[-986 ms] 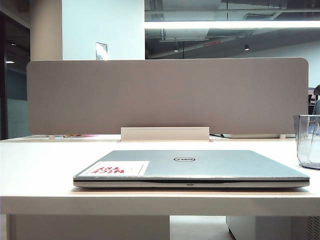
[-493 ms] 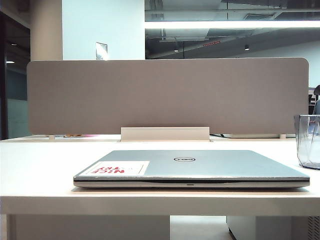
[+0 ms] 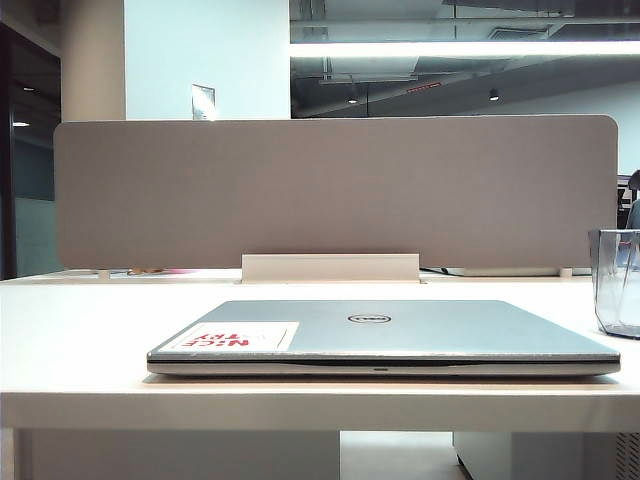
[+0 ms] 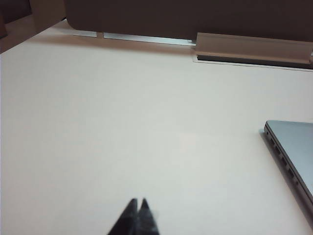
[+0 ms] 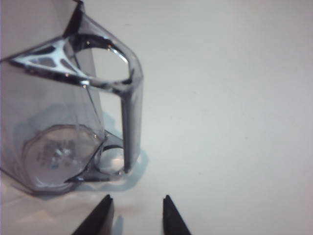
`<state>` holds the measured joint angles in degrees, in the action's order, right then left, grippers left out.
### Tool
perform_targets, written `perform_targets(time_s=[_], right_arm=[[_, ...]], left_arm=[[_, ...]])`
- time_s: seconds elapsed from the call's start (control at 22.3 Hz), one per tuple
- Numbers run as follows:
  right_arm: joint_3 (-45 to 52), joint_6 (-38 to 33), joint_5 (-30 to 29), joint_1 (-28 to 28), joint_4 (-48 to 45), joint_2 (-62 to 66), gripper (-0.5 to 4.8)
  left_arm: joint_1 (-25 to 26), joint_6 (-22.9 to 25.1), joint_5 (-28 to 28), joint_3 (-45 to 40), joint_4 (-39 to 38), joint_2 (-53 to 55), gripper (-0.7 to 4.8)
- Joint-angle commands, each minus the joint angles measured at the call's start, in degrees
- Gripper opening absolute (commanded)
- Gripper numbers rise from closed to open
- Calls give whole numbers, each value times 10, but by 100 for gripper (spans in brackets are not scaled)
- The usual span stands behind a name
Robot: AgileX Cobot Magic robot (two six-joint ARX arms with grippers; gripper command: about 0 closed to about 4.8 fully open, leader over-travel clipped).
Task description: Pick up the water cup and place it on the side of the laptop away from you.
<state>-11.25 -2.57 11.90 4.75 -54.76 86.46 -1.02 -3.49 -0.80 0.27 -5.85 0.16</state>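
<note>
The water cup (image 3: pixel 617 282), clear and bluish-grey, stands upright on the table at the far right edge of the exterior view, right of the closed silver laptop (image 3: pixel 385 335). From above, the right wrist view shows the cup (image 5: pixel 58 122) with its side handle (image 5: pixel 128 105) turned toward my right gripper (image 5: pixel 137 199). That gripper is open and empty, its tips just short of the handle and not touching it. My left gripper (image 4: pixel 138 201) is shut with nothing in it, over bare table beside the laptop's edge (image 4: pixel 292 154). Neither gripper appears in the exterior view.
A grey divider panel (image 3: pixel 335 190) stands along the far side of the white table (image 3: pixel 80 330), with a white cable-tray box (image 3: pixel 330 268) at its foot behind the laptop. A red-lettered white sticker (image 3: pixel 236 337) lies on the laptop lid.
</note>
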Motion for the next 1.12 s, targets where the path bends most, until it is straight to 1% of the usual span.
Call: perform_targets(time_s=[0.04, 0.67, 0.76, 0.85, 1.03, 1.08, 1.12], right_arm=[[-11, -2, -1, 0, -39, 21, 149], [-65, -2, 0, 21, -38, 56, 146], [-68, -2, 0, 21, -38, 60, 131], [-72, -2, -3, 21, -39, 66, 103], [-80, -1, -2, 22, -40, 76, 102], [-81, -1, -2, 22, -40, 76, 94], [-83, -1, -3, 22, -40, 77, 71]], left_arm=[[-1, 0, 0, 2, 3, 1, -5], [-1, 0, 0, 2, 3, 1, -5], [-1, 0, 0, 2, 3, 1, -5], [-1, 0, 0, 2, 3, 1, -5], [-1, 0, 0, 2, 3, 1, -5], [-1, 0, 0, 2, 3, 1, -5], [-1, 0, 0, 2, 3, 1, -5]])
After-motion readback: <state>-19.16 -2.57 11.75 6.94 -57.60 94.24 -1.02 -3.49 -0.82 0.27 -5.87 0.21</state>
